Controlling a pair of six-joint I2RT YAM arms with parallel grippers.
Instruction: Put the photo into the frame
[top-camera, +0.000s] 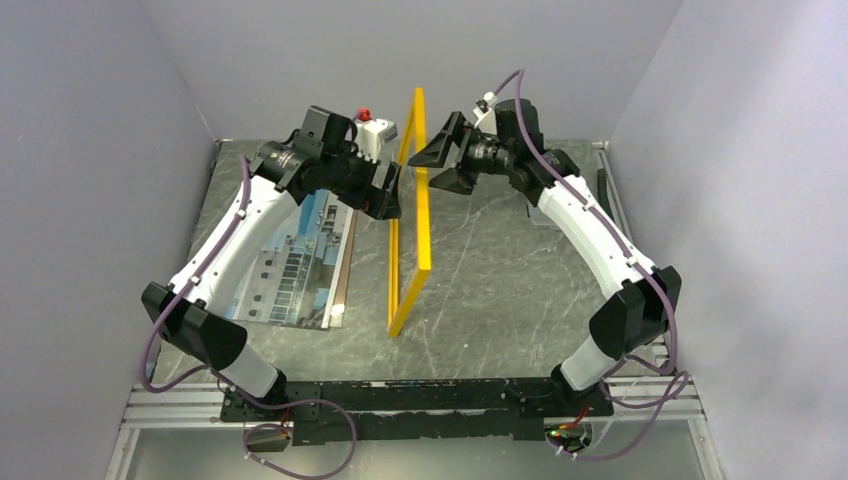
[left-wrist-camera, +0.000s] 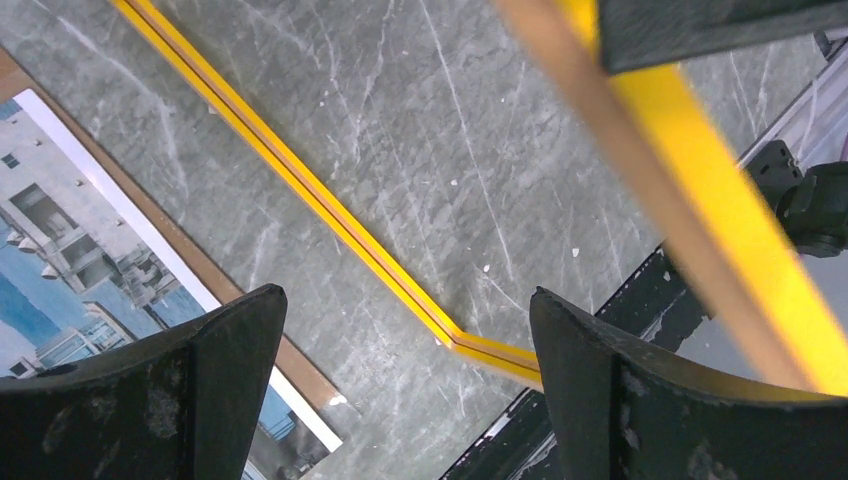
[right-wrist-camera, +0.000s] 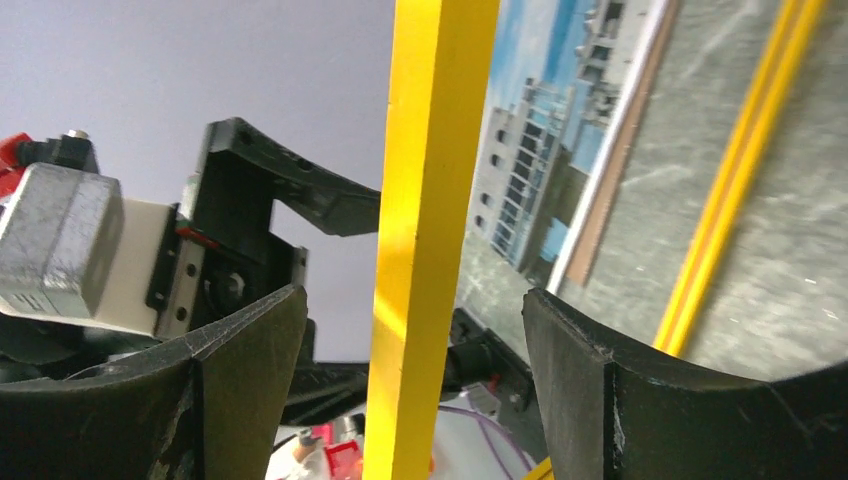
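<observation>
Black fingers (right-wrist-camera: 240, 400) of the right pincer (right-wrist-camera: 415, 293) stand spread wide, released, with one yellow bar of the frame (right-wrist-camera: 432, 150) rising upright through the gap between them and touching neither finger. Beyond that bar, through the clear pane, the photo (right-wrist-camera: 540, 150) lies flat on the grey surface (right-wrist-camera: 780, 200), picture side up. The left pincer (left-wrist-camera: 408, 292) faces the frame from its other side, likewise spread and gripping nothing. A blurred bar of the frame crosses just past one of its fingers, and whether the two touch cannot be told. The frame stands on edge between the two pincers, its lower bar resting on the surface below the left pincer's gap. The photo rests on a brown backing board (left-wrist-camera: 300, 365) beyond this pincer's other finger, apart from the frame.
</observation>
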